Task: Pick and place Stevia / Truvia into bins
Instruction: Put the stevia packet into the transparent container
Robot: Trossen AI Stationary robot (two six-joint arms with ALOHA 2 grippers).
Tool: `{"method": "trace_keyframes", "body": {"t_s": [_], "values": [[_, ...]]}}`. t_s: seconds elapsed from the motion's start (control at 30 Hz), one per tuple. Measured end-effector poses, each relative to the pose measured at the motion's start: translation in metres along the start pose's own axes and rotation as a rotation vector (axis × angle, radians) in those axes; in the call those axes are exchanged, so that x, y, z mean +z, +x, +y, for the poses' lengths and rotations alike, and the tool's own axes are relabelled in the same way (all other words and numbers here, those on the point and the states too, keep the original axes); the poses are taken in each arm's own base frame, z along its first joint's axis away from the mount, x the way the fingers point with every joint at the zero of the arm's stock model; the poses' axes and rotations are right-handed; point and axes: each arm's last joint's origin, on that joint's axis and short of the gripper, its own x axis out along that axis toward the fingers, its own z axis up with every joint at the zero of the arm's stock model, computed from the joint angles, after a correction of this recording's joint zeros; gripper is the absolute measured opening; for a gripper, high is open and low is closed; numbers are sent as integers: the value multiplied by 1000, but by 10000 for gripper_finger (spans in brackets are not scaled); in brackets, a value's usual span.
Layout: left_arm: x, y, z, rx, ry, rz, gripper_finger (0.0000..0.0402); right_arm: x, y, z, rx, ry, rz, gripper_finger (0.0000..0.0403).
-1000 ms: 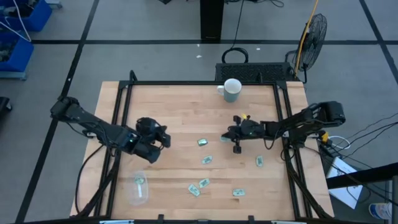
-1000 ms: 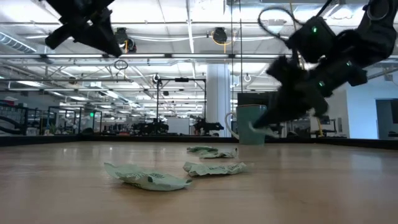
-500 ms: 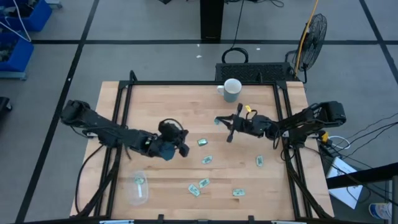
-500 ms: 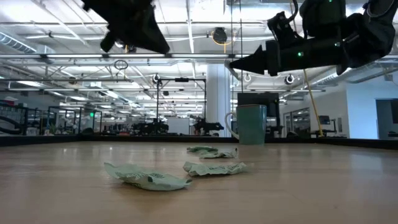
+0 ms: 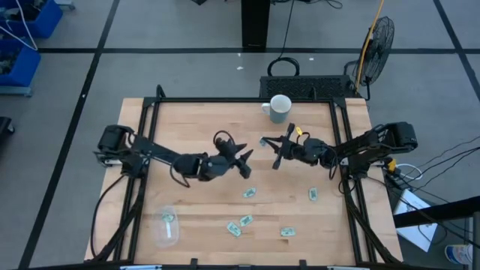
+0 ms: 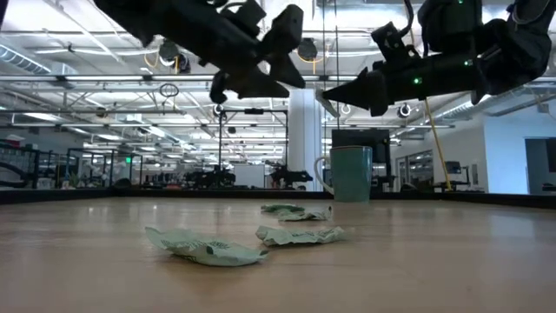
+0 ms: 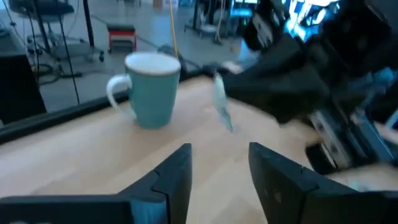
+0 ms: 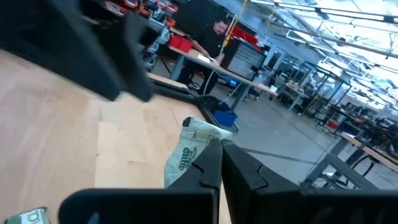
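Observation:
My right gripper hangs above the table's middle, shut on a crumpled pale green Stevia packet. My left gripper reaches across from the left and stands open just short of it. That packet shows ahead of the left gripper's spread fingers, not between them. Several more packets lie flat on the wood toward the near edge. The clear bin sits near the front left corner, and something green shows through its wall. My right gripper pinches one end of the packet between its two fingertips. The fingers lie about level and point toward the table's left. The rest of the packet sticks out past the tips, bent and crumpled, lifted clear of the table.
A pale green mug stands near the far edge, just behind both grippers. A black metal frame runs round the table top. In the low view, packets lie on the near part of the wood.
My left gripper has swept toward the table's right, dropped a little toward my right gripper, and opened. My right gripper has risen and tipped up from pointing downward to about level with the packet still in it, then held still.

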Motion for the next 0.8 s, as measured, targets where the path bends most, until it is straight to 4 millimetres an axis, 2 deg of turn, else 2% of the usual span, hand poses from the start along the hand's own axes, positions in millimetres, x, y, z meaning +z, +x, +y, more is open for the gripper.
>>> {"method": "trace_keyframes", "body": {"t_s": [0.27,0.53,0.8], "values": [[9,25,16,-170,-48,7,170,0,0,0,2,8,-5,1],[12,29,20,-192,-33,0,170,2,0,-1,-2,19,-20,1],[13,29,21,-163,-19,-11,170,8,0,-1,57,129,-105,1]]}}
